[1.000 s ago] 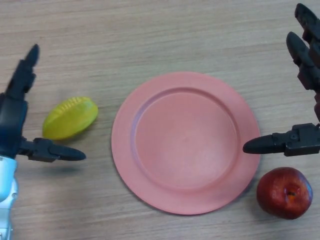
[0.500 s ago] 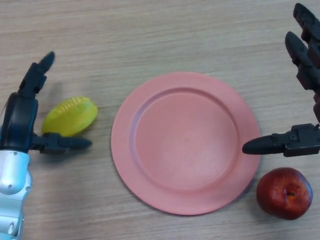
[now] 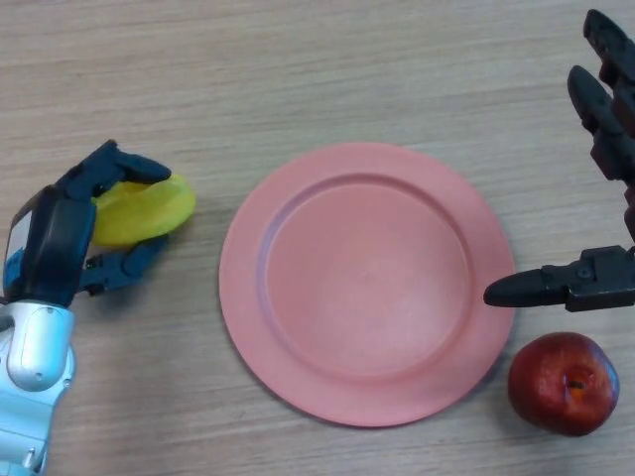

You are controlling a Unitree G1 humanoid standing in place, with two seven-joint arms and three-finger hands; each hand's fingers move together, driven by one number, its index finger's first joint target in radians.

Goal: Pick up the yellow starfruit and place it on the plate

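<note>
Starfruit (image 3: 149, 210) is on or just over the desk (image 3: 327, 69) just left of the plate (image 3: 365, 283), with the left hand (image 3: 69, 238) curled round its near end: fingers over the top, thumb underneath. The fruit's right tip sticks out past the fingers, so the grip looks to sit off-centre. That is the main risk: on lifting, the free end could tip down and the waxy, ridged skin slide out of the fingers, dropping the fruit on the desk short of the plate. A hard squeeze might instead pop it sideways. Whether it is off the desk yet cannot be told. The carry itself is short, but a low pass could knock the fruit against the plate's rim. The right hand (image 3: 595, 283) hangs spread wide at the plate's right edge, above the apple (image 3: 566, 382), clear of the path.
</note>
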